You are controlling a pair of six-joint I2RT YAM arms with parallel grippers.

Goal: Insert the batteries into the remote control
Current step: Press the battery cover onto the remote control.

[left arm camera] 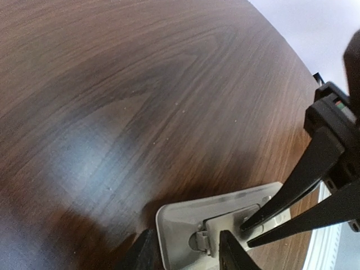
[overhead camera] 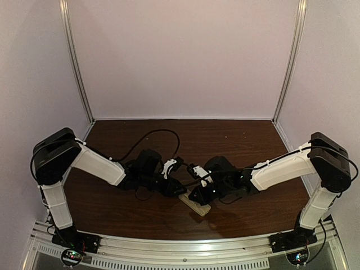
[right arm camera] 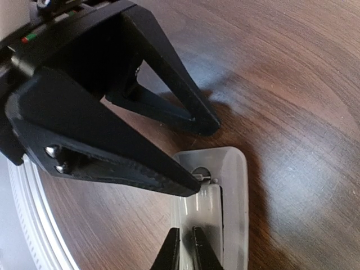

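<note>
Pale walls point(overhead camera: 185, 56) enclose a dark wooden table point(overhead camera: 225, 135) in the overhead view. The left arm point(overhead camera: 98, 163) and right arm point(overhead camera: 281, 169) reach inward and meet near the table's front edge. The remote control point(overhead camera: 198, 207) lies there, beige back up, set at a slant and partly hidden under both wrists.

From the left wrist, the left fingers point(left arm camera: 145, 253) stand apart at the bottom of the view, with one end of the remote control point(left arm camera: 180, 225) lying between them. Across from them the right fingers point(left arm camera: 298, 180) slope down from the right. Their tips are drawn close together and reach into the battery recess point(left arm camera: 225, 222).

From the right wrist, the right fingers point(right arm camera: 169, 253) are slightly apart over the remote control point(right arm camera: 236, 180), with a narrow gap visible between them. The left fingers point(right arm camera: 112, 152) fill the upper left, spread open. One tip sits past the remote's end above the table point(right arm camera: 292, 84), and the other sits over the recess. I cannot tell whether that second tip touches the remote.
</note>
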